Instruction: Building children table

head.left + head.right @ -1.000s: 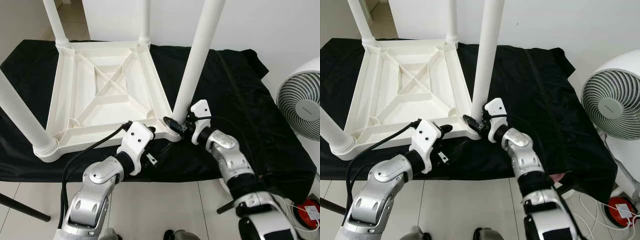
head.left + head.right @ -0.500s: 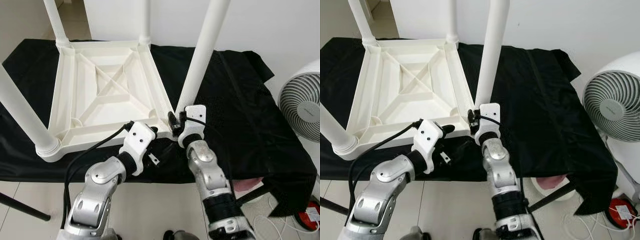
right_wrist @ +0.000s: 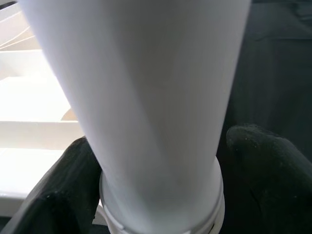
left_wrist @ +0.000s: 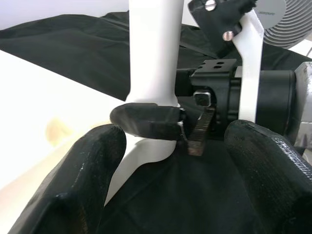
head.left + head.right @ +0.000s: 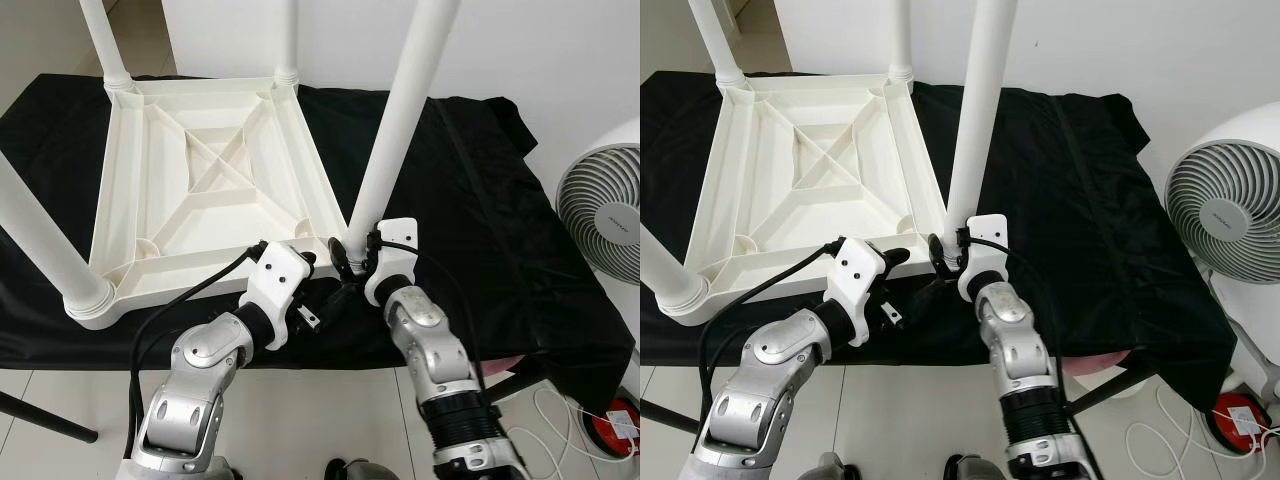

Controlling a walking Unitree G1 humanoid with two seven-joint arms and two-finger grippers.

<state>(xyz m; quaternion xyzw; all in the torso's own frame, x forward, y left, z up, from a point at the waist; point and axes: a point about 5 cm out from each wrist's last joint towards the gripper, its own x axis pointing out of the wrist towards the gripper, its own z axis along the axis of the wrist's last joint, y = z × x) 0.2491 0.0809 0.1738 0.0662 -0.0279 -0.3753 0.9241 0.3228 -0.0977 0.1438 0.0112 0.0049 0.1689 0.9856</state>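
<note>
**Four legs up, both grippers at the near corner**

One white table (image 5: 200, 190) lies upside down on a bench draped in one black cloth (image 5: 480, 200). Its ribbed underside faces up, with a cross brace in the middle. I count four white legs standing in the corner sockets: two at the far corners, a far-left leg (image 5: 103, 40) and a far-right leg (image 5: 288, 40), one near-left leg (image 5: 40, 235), and one near-right leg (image 5: 405, 110) that leans slightly to the right.

Both grippers crowd the base of that near-right leg. The right gripper (image 3: 156, 185) has its two black fingers (image 3: 263, 170) set on either side of the leg just above the socket collar; they sit close against it, but whether they press it I cannot tell. The left gripper (image 4: 168, 175) points at the same corner from the near left, its fingers (image 4: 83, 180) spread wide with nothing between them, looking at the foot of the leg and the other gripper's wrist.

A black cable (image 5: 190, 295) loops from the left wrist across the table's near rim. One white fan (image 5: 605, 205) stands to the right beyond the bench, and a red object (image 5: 615, 425) with white cords lies on the tiled floor (image 5: 60, 390).
</note>
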